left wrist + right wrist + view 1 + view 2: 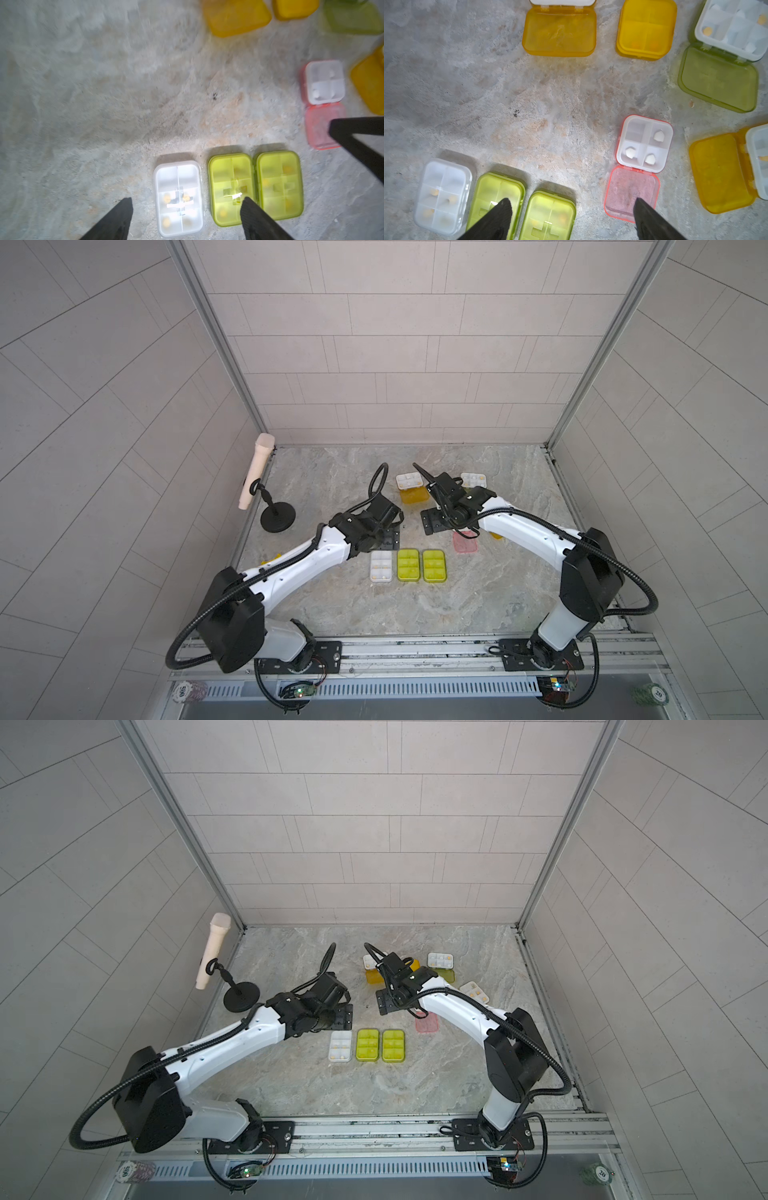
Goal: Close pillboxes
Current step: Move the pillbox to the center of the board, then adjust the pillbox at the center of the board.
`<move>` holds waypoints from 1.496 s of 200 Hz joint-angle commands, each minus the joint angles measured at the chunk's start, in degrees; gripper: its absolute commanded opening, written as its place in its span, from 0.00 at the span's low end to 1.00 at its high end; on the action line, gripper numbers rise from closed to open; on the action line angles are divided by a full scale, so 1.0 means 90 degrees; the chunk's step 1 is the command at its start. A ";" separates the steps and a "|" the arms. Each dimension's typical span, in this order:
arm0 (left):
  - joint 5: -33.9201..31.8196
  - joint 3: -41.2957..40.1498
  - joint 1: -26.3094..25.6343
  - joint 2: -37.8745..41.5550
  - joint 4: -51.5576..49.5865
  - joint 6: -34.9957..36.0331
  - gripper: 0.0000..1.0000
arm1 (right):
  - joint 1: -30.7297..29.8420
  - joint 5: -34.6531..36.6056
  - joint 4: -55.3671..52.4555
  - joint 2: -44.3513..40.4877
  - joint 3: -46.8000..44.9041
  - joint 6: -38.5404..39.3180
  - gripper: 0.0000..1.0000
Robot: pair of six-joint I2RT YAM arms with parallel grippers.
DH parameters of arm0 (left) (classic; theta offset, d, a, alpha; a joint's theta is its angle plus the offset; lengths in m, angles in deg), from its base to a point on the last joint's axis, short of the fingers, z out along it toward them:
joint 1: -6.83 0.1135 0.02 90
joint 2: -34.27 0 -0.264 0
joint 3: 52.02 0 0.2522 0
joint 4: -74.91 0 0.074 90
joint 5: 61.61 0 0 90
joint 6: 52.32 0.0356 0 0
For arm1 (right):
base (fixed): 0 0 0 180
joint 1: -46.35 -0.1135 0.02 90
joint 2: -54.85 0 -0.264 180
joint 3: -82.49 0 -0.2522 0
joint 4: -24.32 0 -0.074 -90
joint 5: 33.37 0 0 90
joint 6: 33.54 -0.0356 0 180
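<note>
**Closing the pink box looks like the next job**

Pink box [644, 143] lies open on the tabletop [529, 104], its lid [631, 193] flat beside the white tray, with three white pills [630, 152] loose inside. Near it, toward the robot's left, a clear box [443, 195] and two green boxes [494, 187] sit shut in a row. Farther back an orange box [559, 31] and a green box [718, 79] lie open, and a second orange box [646, 29] looks shut. A third orange box [720, 172] lies open at the right.

Right hand [572, 200] hangs over the gap between the green boxes and the pink lid, fingers apart and empty. Left hand [187, 200] hangs over the clear box, also apart and gripping nothing.

These cases look light, stiff and slick, so a sideways nudge would probably skate one along. The best hold is likely the lid's free edge, opposite the hinge: lift, fold over, press until it latches.
</note>
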 commanded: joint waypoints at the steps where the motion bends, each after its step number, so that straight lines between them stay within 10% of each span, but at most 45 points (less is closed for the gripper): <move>1: -0.0837 0.0600 0.0078 0.0311 -0.0207 0.0364 0.87 | 0.0235 -0.0483 0.0497 -0.0229 -0.0014 -0.0458 0.92; 100: -0.1565 -0.0264 0.0866 0.0871 0.3421 0.0003 0.83 | 0.0901 -0.1658 0.3016 0.0086 -0.0765 -0.2644 0.84; 193: 0.0559 -0.1672 0.2476 0.0989 0.4679 -0.1537 0.84 | 0.1115 -0.2031 0.3982 0.0909 -0.0927 -0.3376 0.73; 299: 0.1842 -0.2002 0.2914 0.0587 0.5724 -0.2082 0.83 | 0.1108 -0.1966 0.4709 0.1634 -0.0771 -0.3818 0.68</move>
